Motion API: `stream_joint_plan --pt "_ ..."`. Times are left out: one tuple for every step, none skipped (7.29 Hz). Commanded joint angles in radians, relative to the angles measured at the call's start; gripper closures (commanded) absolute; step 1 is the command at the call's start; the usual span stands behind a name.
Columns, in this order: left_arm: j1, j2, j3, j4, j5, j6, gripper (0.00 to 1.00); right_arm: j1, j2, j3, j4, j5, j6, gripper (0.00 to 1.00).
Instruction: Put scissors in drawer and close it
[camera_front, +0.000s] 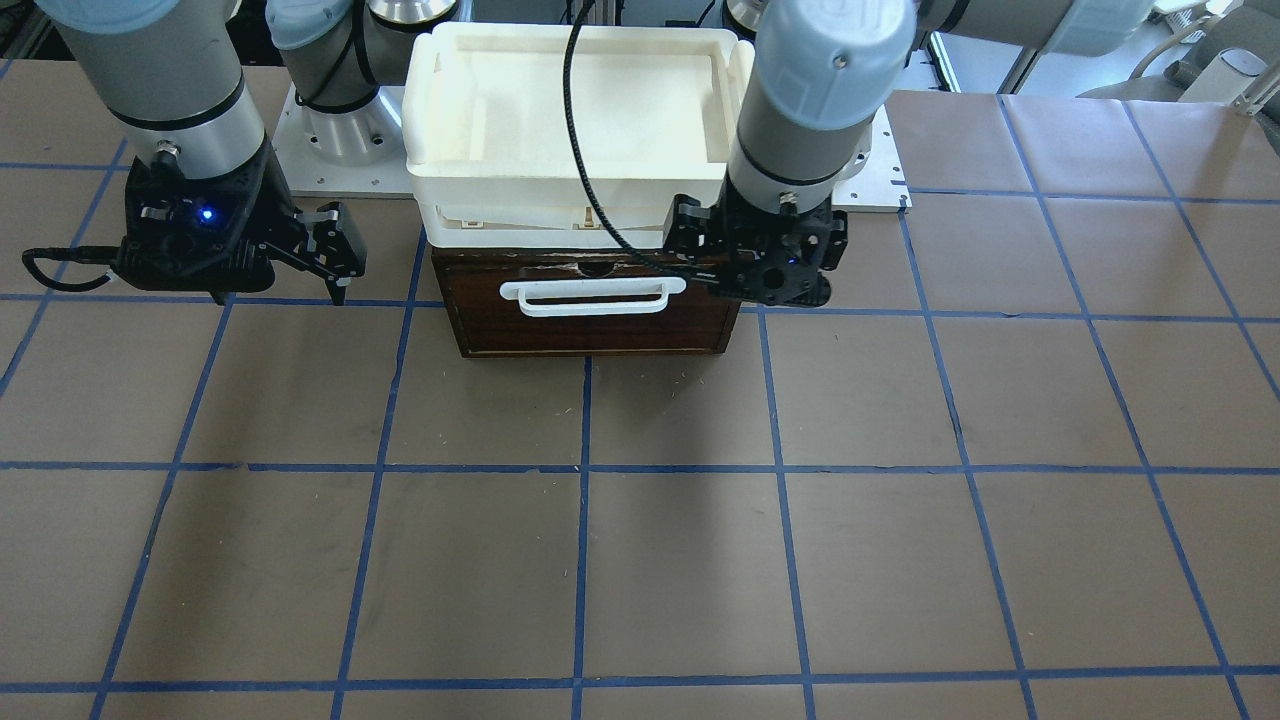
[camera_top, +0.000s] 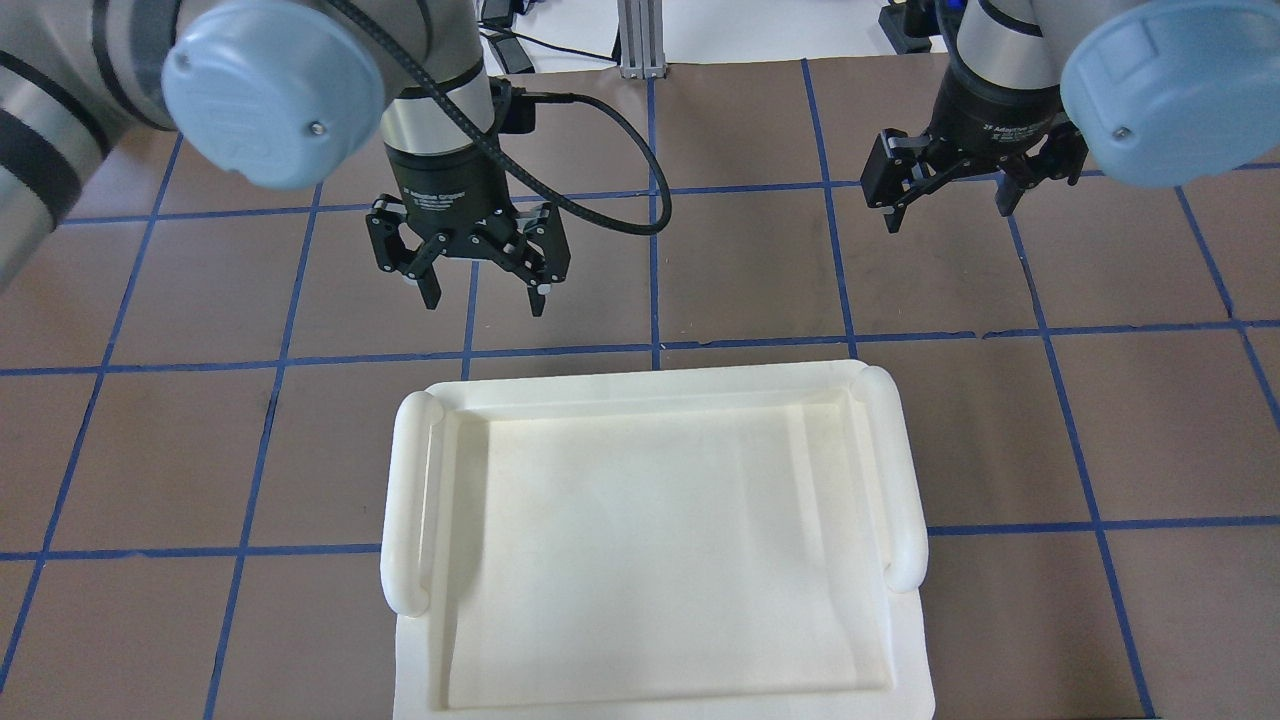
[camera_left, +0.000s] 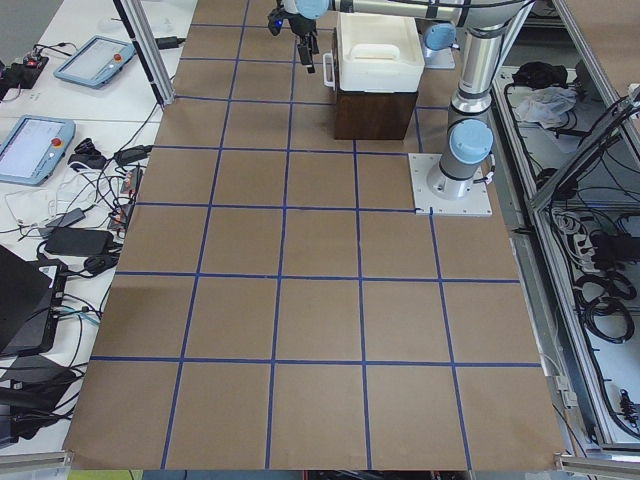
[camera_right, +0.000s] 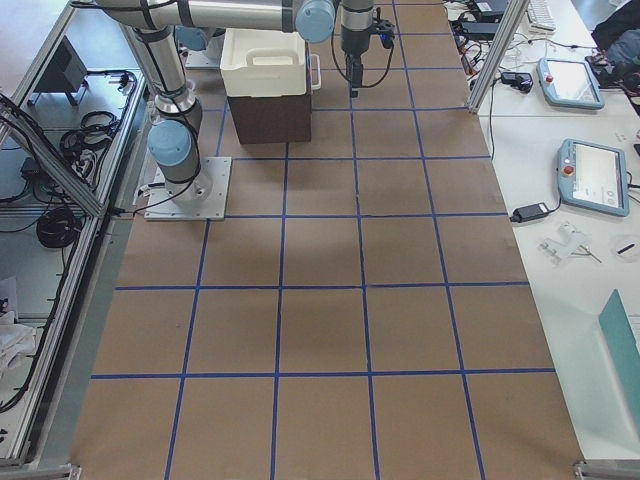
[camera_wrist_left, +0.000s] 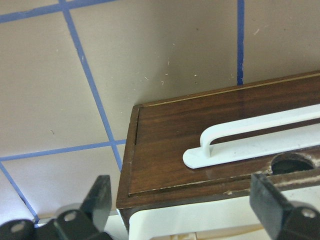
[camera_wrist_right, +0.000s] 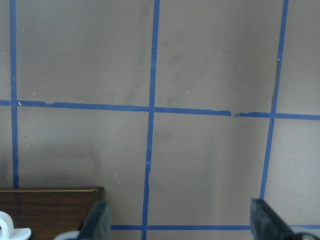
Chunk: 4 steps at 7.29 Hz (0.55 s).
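The drawer (camera_front: 590, 330) shows its dark brown front panel and white bar handle (camera_front: 592, 297), pushed in flush under the white foam tray (camera_front: 430, 120). The scissors are out of view in every frame. My left gripper (camera_top: 485, 300) hangs open just in front of the drawer's corner, fingers spread with nothing between them. In the left wrist view the drawer front (camera_wrist_left: 165, 150) and handle (camera_wrist_left: 260, 140) lie right below the fingers (camera_wrist_left: 97, 200). My right gripper (camera_top: 948, 215) is open and empty over bare mat, off to the drawer's other side; its wrist view catches the drawer corner (camera_wrist_right: 50, 210).
The white foam tray (camera_top: 415, 500) sits on top of the drawer box. A black cable (camera_top: 620, 150) loops off the left wrist. The left arm's base plate (camera_left: 450, 185) is bolted beside the box. Brown mat with blue grid lines spreads out in front.
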Motion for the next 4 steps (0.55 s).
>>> stream_joint_plan --pt "0.118 0.083 -0.002 0.055 0.003 -0.002 0.00 0.000 -0.002 0.000 -0.001 0.001 0.003 0.00" --pt "0.128 0.113 -0.011 0.108 0.012 -0.002 0.00 0.000 0.001 0.000 -0.002 0.001 0.003 0.00" --pt "0.129 0.118 -0.017 0.220 0.094 -0.002 0.00 0.000 0.002 0.000 -0.011 0.002 0.006 0.00" --pt "0.129 0.118 -0.022 0.221 0.127 -0.006 0.00 0.000 0.002 0.000 -0.010 0.002 0.006 0.00"
